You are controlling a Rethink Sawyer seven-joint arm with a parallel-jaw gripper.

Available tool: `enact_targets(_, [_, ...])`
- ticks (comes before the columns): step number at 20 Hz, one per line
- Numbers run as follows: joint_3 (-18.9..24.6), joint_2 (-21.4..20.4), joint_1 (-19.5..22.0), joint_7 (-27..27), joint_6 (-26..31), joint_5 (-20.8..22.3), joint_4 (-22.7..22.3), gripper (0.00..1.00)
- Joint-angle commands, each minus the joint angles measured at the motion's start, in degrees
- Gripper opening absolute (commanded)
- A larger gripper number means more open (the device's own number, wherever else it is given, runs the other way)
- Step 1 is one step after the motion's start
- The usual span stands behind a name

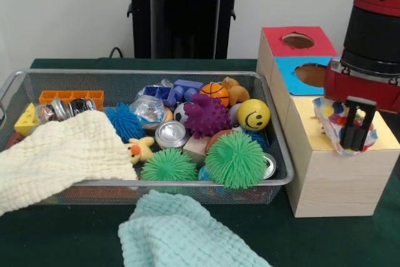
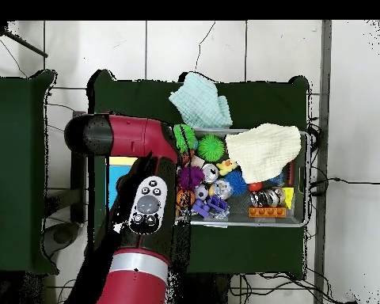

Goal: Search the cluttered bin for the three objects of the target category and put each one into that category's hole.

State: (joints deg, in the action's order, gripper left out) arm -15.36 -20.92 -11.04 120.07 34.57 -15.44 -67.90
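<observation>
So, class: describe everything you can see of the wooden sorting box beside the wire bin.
The pale wooden sorting box stands right of the wire mesh bin, on the green table cover. Its flat top has three coloured panels: red and blue, each with a round hole, then yellow nearest the camera, largely hidden by the gripper holding a crinkly multicoloured object.

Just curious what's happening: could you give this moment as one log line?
pincer: shut on crinkly bag | position: over wooden box, yellow section | bin: full of toys
</observation>
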Motion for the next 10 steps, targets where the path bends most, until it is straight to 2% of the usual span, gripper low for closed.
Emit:
enact_targets(1, [6.39, 7.68, 3.44, -0.7, -1.76, 5.24, -5.58, 0.0])
enact_targets(4, [7.8, 7.12, 4.46, -0.8, 3.32, 3.76, -6.62, 0.0])
enact_targets(6, [10.07, 5.85, 5.76, -1.56, 5.21, 2.56, -8.84, 0.0])
enact_targets(10, [8.53, 3.4, 3.46, 2.5, 8.21, 2.16, -10.0, 0.0])
